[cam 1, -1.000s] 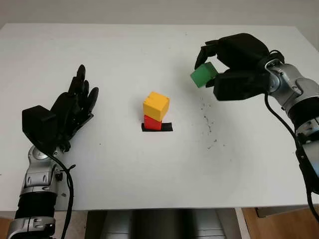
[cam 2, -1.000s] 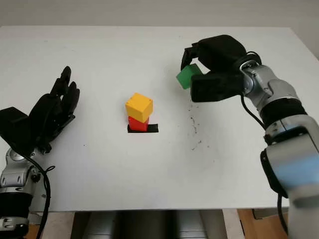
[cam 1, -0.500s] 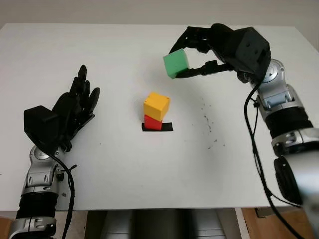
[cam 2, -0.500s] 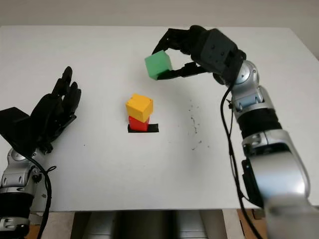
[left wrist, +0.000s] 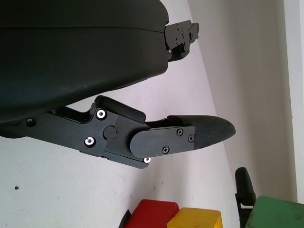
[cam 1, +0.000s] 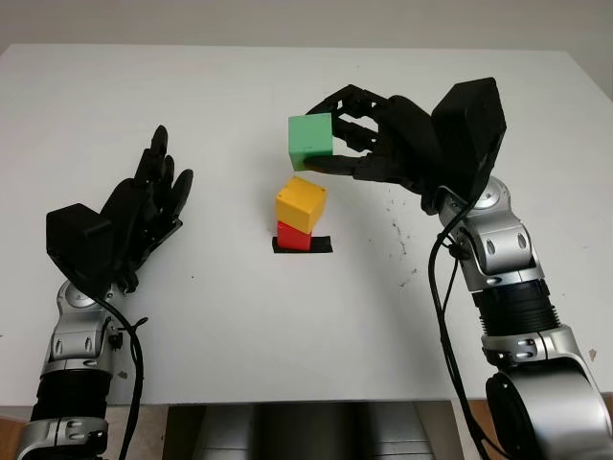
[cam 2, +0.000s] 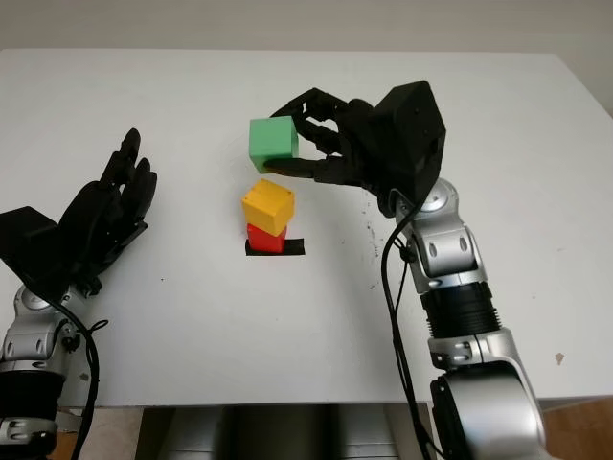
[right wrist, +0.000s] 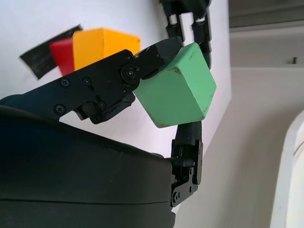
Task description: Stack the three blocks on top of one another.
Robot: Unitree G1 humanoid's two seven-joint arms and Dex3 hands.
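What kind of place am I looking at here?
Probably a robot test bench or lab: a plain white table holds only toy blocks, yellow block on red block, over a black tape mark. The right hand holds a green block; the left hand is open.

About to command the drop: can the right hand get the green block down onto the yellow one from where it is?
Probably yes. The right hand holds the green block just above the yellow block, whose top is bare; the left hand is open, well off to the side.
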